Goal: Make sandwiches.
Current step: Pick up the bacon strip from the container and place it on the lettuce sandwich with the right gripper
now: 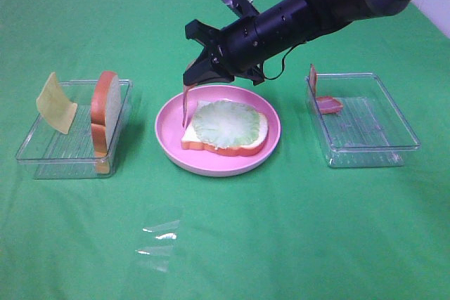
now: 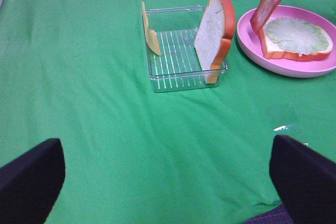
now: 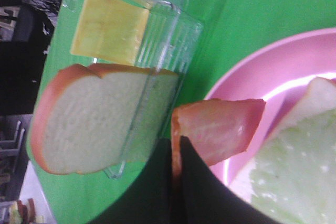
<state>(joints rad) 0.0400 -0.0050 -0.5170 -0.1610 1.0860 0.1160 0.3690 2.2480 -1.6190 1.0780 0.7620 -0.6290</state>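
Across the green cloth (image 1: 281, 230), left tray (image 1: 63, 154) holds cheese (image 1: 56, 103) and upright bread (image 1: 107, 110), right tray (image 1: 373, 138) bacon (image 1: 328, 105). The right gripper (image 1: 193, 75) pinches a bacon strip (image 2: 264, 6) over the plate (image 1: 169, 133) and its lettuce-topped bread (image 1: 226, 131); left gripper (image 2: 167, 156) gapes empty

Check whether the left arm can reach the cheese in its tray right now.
Probably yes. The left hand is open and empty, with only bare cloth between it and the tray. The cheese leans on one wall, apart from the bread; the right hand holds bacon over the plate's edge.

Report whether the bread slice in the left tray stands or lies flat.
Standing: the bread slice rests on edge inside the tray, near its wall.
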